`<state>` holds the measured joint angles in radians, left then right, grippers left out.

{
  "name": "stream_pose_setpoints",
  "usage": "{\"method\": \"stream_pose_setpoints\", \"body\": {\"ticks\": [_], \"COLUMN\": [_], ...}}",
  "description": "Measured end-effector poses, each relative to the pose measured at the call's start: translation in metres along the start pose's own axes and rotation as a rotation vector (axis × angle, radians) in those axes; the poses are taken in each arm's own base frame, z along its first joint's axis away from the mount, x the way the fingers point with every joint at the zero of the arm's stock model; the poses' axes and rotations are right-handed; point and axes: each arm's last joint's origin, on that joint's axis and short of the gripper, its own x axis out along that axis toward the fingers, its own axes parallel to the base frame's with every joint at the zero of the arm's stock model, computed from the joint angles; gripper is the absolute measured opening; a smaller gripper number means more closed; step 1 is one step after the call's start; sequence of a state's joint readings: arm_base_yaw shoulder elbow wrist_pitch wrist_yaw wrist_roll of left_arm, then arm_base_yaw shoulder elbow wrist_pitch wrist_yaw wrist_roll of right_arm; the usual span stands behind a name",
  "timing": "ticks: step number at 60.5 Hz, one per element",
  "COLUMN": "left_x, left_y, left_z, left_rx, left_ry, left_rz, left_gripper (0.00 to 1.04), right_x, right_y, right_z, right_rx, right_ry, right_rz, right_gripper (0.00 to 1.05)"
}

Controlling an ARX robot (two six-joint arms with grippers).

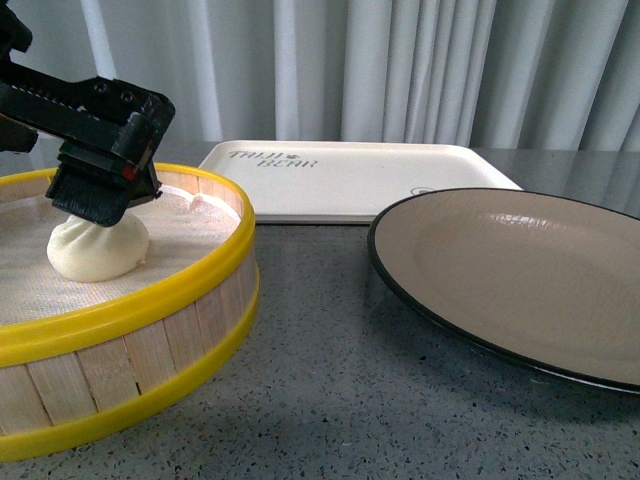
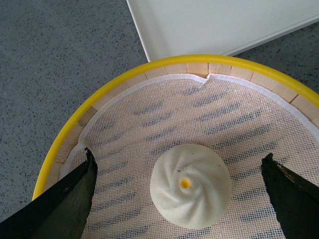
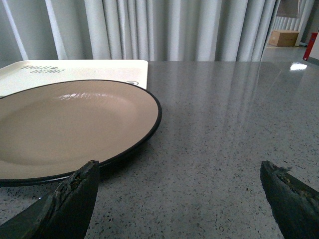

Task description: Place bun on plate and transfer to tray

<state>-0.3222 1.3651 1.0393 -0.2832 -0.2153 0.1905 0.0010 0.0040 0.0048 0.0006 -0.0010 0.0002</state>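
The cream-white bun (image 1: 97, 249) with a swirled top sits on the mesh liner inside the yellow-rimmed steamer basket (image 1: 190, 285). My left gripper (image 1: 100, 205) hovers just above it, open. In the left wrist view the bun (image 2: 190, 184) lies between the two spread fingers (image 2: 70, 196), not touched. The beige plate (image 1: 520, 270) with a black rim stands empty at the right. The cream tray (image 1: 350, 175) with lettering lies behind. My right gripper (image 3: 179, 172) is open and empty over bare table, beside the plate (image 3: 65, 127).
The steamer basket (image 2: 124, 74) takes up the front left of the grey speckled table (image 1: 330, 380). Grey curtains hang behind. The tray corner (image 2: 219, 25) lies just beyond the basket rim.
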Motion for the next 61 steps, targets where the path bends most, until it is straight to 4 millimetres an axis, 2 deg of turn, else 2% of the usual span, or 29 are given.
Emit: {"method": "stream_pose_setpoints", "body": {"ticks": [18,38,45,49,50,61], "left_x": [0.012,0.015,0.014,0.014,0.014,0.014], "left_y": [-0.005,-0.007,-0.009,-0.01,-0.01,-0.011], "left_z": [-0.007,-0.013,-0.013,-0.013,-0.013,-0.013], "left_rx": [0.024,0.036,0.039,0.04,0.041,0.04], "left_ry": [0.039,0.06,0.059,0.059,0.06,0.061], "left_rz": [0.016,0.019,0.012,0.01,0.007,-0.009], "left_gripper": [0.98,0.97,0.73,0.64,0.59,0.28], "right_x": [0.0,0.0,0.0,0.0,0.0,0.0], "right_y": [0.0,0.0,0.0,0.0,0.0,0.0], "right_z": [0.0,0.0,0.0,0.0,0.0,0.0], "right_rx": [0.0,0.0,0.0,0.0,0.0,0.0], "right_ry": [0.0,0.0,0.0,0.0,0.0,0.0], "right_rz": [0.0,0.0,0.0,0.0,0.0,0.0], "right_gripper": [0.96,0.96,0.96,0.96,0.96,0.96]}}
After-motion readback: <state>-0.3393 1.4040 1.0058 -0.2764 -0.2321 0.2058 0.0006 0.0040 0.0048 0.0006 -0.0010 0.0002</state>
